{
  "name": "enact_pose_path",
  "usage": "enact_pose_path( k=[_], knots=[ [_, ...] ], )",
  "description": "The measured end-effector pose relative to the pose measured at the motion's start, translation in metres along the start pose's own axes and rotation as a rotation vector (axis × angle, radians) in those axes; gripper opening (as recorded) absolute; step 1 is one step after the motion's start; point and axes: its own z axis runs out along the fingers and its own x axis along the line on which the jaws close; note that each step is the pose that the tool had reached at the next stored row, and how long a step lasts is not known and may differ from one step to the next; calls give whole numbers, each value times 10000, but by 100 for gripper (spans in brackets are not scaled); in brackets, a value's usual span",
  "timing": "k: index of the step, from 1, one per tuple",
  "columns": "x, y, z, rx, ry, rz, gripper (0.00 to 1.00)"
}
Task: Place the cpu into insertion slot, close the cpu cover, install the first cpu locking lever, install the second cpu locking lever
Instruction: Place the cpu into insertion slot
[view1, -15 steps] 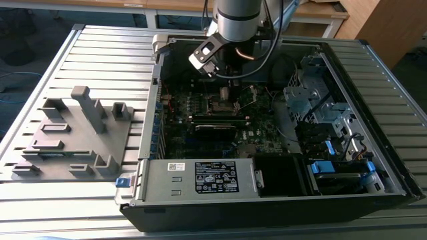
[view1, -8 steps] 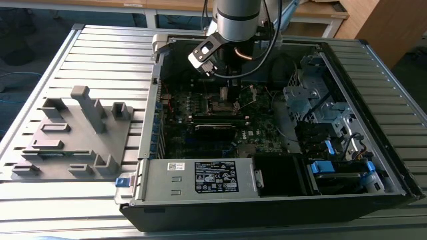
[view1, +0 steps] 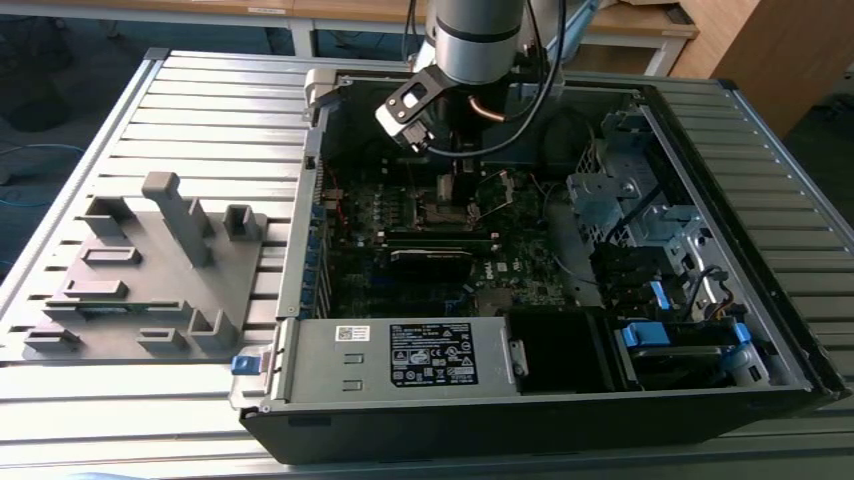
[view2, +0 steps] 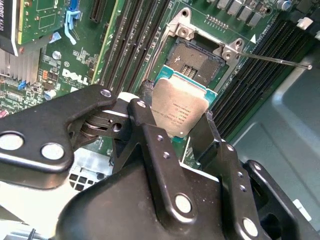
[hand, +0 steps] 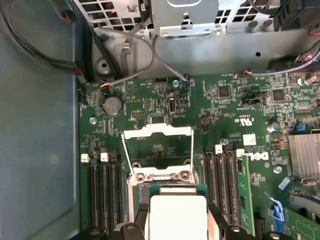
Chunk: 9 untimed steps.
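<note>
The jaws clamp the cpu (view2: 185, 107) by insertion slot (view2: 197, 59) (cpu cover (hand: 158, 132) open, first wrist view).

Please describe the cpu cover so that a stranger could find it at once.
Inside the open computer case lies the green circuit board. Near its middle, the cpu cover stands open beside the insertion slot: unlike the long black slots, a thin silvery frame with a square cut-out.
</note>
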Motion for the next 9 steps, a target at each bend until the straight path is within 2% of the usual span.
enact_pose_path(
  k=[3, 7, 9],
  knots=[
    [0, 0, 5, 3, 15, -109, 54],
    [0, -1, 18, 21, 53, -782, 54],
    [0, -1, 23, 24, 58, -877, 54]
  ],
)
